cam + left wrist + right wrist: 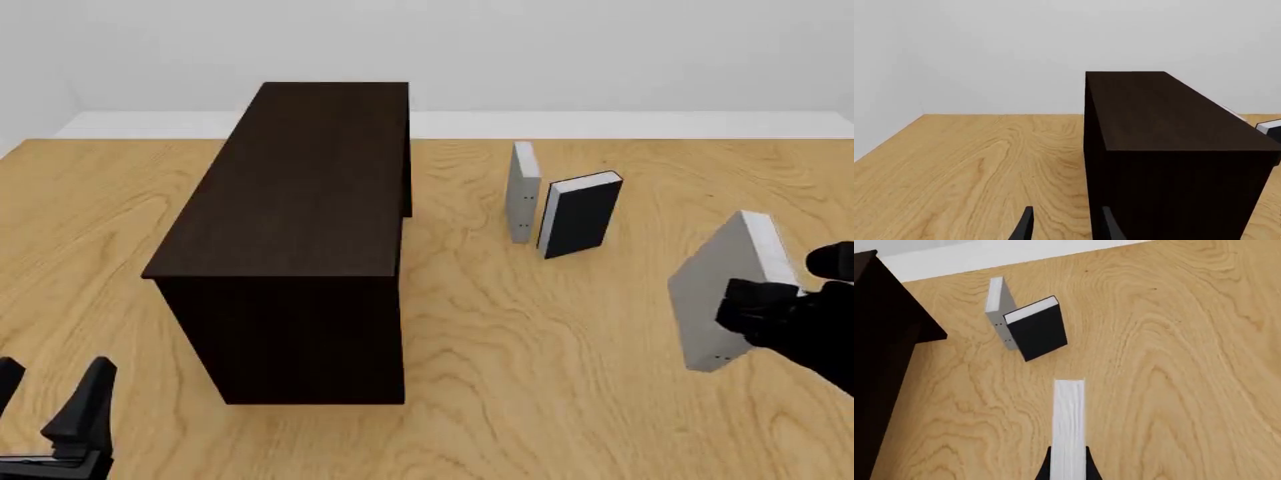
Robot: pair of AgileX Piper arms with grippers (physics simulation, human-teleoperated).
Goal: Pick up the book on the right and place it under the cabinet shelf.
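The book [721,290], plain light grey with tiny dark dots low on its spine, is at the far right in the front view, on edge and slightly tilted. My right gripper [758,305] is shut on it. In the right wrist view the book's white edge [1069,425] runs out between the fingers [1043,469]. The cabinet shelf [307,190], long and almost black, stands left of centre, well apart from the book. It also shows in the left wrist view [1167,140] and the right wrist view [881,340]. My left gripper [47,400] is open and empty by the cabinet's near end [1066,227].
A second light-grey book [523,190] and a black-covered book [581,213] with white page edges stand upright, close together, between the cabinet and the held book. Both show in the right wrist view [997,310], [1037,332]. The wooden table [534,380] ends at a white wall.
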